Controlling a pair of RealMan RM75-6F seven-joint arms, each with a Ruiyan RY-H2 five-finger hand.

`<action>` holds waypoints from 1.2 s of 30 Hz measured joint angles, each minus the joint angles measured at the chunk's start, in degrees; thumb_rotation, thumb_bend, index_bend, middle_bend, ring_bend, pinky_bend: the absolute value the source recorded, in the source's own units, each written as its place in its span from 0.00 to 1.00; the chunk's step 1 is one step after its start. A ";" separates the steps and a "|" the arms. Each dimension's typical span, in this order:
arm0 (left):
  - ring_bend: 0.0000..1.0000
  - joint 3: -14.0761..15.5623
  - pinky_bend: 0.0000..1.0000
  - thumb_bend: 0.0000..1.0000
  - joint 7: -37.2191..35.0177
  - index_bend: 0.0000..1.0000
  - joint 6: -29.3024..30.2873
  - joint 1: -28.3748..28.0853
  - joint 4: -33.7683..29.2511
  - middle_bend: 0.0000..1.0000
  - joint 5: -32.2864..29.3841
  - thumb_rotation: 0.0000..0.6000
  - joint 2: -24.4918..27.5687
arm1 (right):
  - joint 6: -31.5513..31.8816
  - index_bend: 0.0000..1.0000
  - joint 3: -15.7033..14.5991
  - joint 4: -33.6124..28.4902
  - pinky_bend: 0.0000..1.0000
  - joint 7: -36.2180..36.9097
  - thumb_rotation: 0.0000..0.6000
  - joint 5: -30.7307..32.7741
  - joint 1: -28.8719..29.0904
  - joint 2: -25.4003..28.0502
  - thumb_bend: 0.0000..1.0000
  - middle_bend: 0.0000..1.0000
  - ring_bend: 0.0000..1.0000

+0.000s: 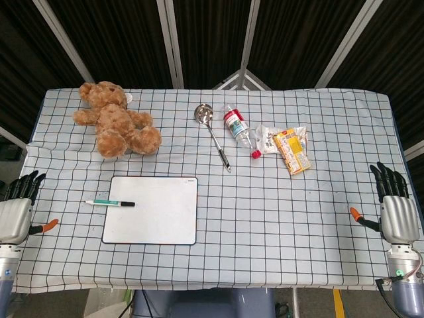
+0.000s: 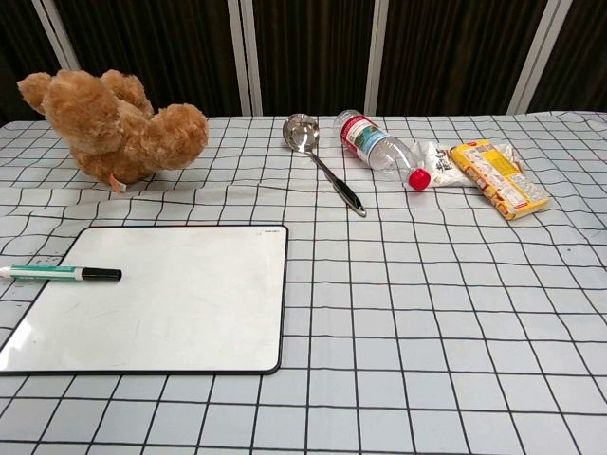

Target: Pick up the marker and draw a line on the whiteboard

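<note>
A blank whiteboard [image 1: 152,209] [image 2: 161,296] lies flat on the checked cloth at the front left. A marker [image 1: 109,203] [image 2: 59,273] with a green-and-white body and black cap lies across the board's left edge, cap pointing right. My left hand [image 1: 16,213] hovers at the table's left edge, well left of the marker, fingers apart and holding nothing. At the right edge my right hand [image 1: 396,209] also hovers open and empty. Neither hand shows in the chest view.
A brown teddy bear [image 1: 114,120] [image 2: 112,121] sits behind the board. A metal ladle [image 1: 213,134] [image 2: 323,161], a lying plastic bottle [image 1: 239,129] [image 2: 381,154] and a yellow snack packet [image 1: 291,149] [image 2: 498,175] spread across the far middle and right.
</note>
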 measured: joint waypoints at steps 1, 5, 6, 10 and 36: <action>0.00 0.01 0.00 0.00 0.01 0.00 -0.01 0.00 -0.01 0.00 0.01 1.00 0.01 | 0.00 0.00 0.00 0.00 0.00 0.04 1.00 0.00 -0.01 0.01 0.21 0.00 0.00; 0.00 0.05 0.00 0.00 0.13 0.00 -0.14 -0.05 -0.03 0.00 0.00 1.00 0.01 | 0.07 0.00 -0.02 -0.05 0.00 0.09 1.00 -0.06 -0.06 0.09 0.21 0.00 0.00; 0.00 0.03 0.00 0.00 0.10 0.00 -0.21 -0.10 -0.08 0.00 -0.01 1.00 0.01 | 0.12 0.00 -0.06 -0.02 0.00 0.04 1.00 -0.07 -0.13 0.11 0.21 0.00 0.00; 0.00 0.08 0.00 0.00 0.22 0.00 -0.66 -0.38 -0.16 0.00 0.10 1.00 -0.08 | 0.67 0.00 -0.04 -0.04 0.00 0.34 1.00 0.10 -0.57 0.29 0.21 0.00 0.00; 0.00 -2.74 0.03 0.23 13.52 0.51 -19.58 -14.89 2.83 0.08 -8.47 1.00 -7.53 | 0.87 0.00 0.07 0.31 0.00 1.55 1.00 0.13 -1.01 0.65 0.21 0.00 0.00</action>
